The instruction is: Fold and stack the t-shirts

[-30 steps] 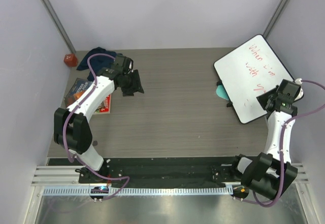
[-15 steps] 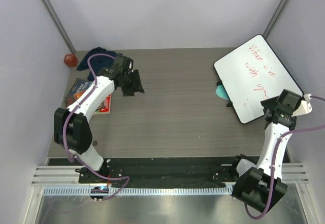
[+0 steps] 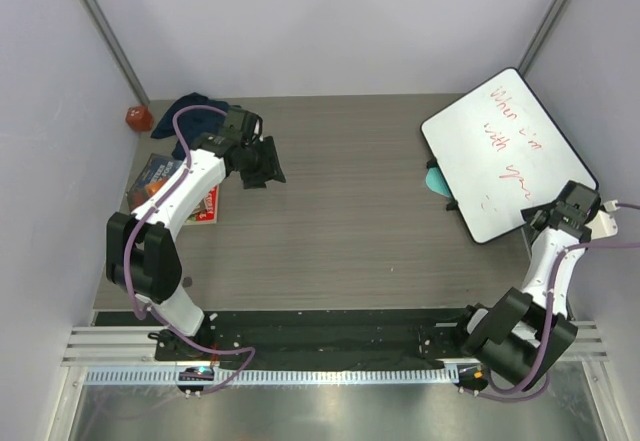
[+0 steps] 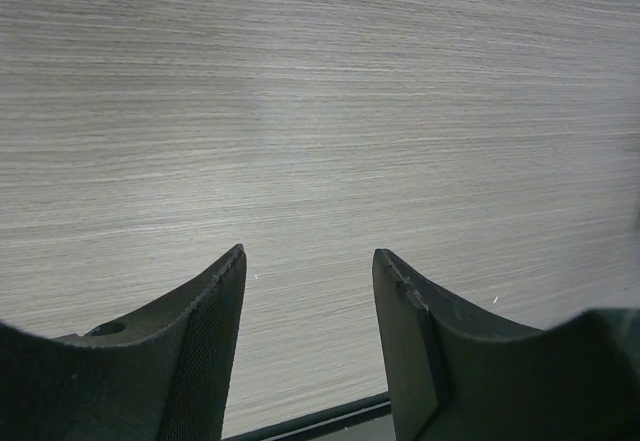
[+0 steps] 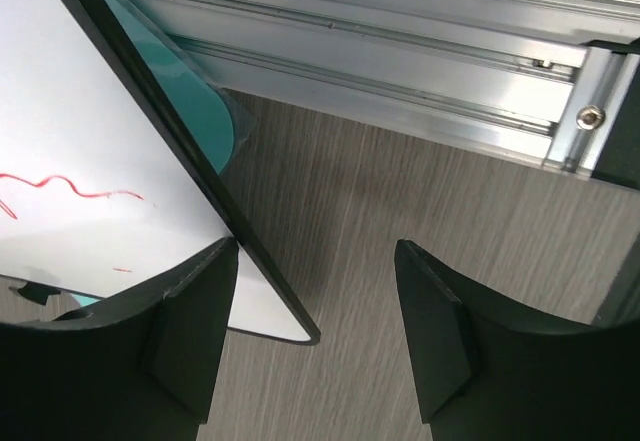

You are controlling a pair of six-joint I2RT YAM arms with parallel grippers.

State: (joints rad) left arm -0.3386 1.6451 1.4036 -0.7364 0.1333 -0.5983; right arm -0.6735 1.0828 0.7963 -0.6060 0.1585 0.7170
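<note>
A crumpled dark navy t-shirt lies at the table's far left corner, behind my left arm. My left gripper hovers to the right of it, apart from it. In the left wrist view the left gripper is open and empty over bare wood-grain table. My right gripper is at the far right, by the near right corner of the whiteboard. In the right wrist view the right gripper is open and empty, with the whiteboard corner between and under the fingers.
A teal disc pokes out from under the whiteboard and shows in the right wrist view. A magazine and a red object lie at the left. An aluminium rail runs beyond the right gripper.
My right arm has swung to the right, carrying its gripper off the whiteboard's face to its near right corner. The left arm has not moved.
</note>
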